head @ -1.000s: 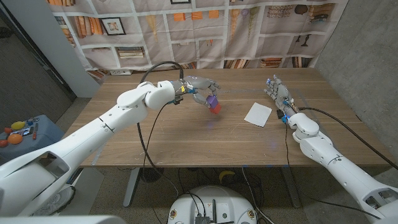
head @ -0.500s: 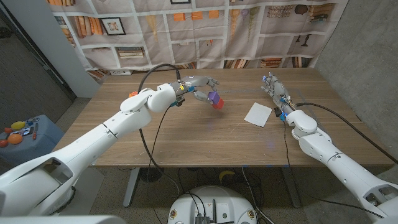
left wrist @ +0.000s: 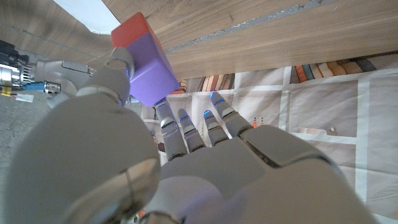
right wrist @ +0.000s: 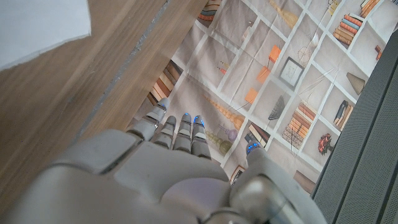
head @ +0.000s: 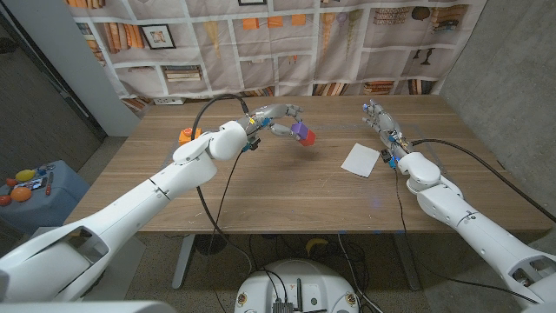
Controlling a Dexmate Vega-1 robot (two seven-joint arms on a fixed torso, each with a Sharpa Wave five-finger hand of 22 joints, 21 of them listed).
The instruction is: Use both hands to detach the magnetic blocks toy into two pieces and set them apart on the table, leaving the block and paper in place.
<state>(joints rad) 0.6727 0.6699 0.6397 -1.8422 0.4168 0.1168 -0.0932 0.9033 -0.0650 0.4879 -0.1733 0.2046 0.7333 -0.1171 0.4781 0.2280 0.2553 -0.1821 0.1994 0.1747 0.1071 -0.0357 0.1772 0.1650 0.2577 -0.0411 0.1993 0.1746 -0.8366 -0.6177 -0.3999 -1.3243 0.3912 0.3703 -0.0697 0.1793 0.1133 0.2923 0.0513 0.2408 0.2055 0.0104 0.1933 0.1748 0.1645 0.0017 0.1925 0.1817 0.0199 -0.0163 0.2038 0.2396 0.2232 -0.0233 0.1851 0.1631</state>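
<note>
Left hand [head: 276,118] grips the joined purple-and-red magnetic blocks toy [head: 302,135] above the bench [head: 287,196], presenting it toward the empty, spread right hand [head: 380,120] at 3 o'clock.

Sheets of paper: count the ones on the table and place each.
1. The white sheet of paper lies on the table's right half, just left of the right hand. None seems hidden.

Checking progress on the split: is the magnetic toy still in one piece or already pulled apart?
In one piece. The left robot hand holds the toy, red block joined to purple block.
</note>
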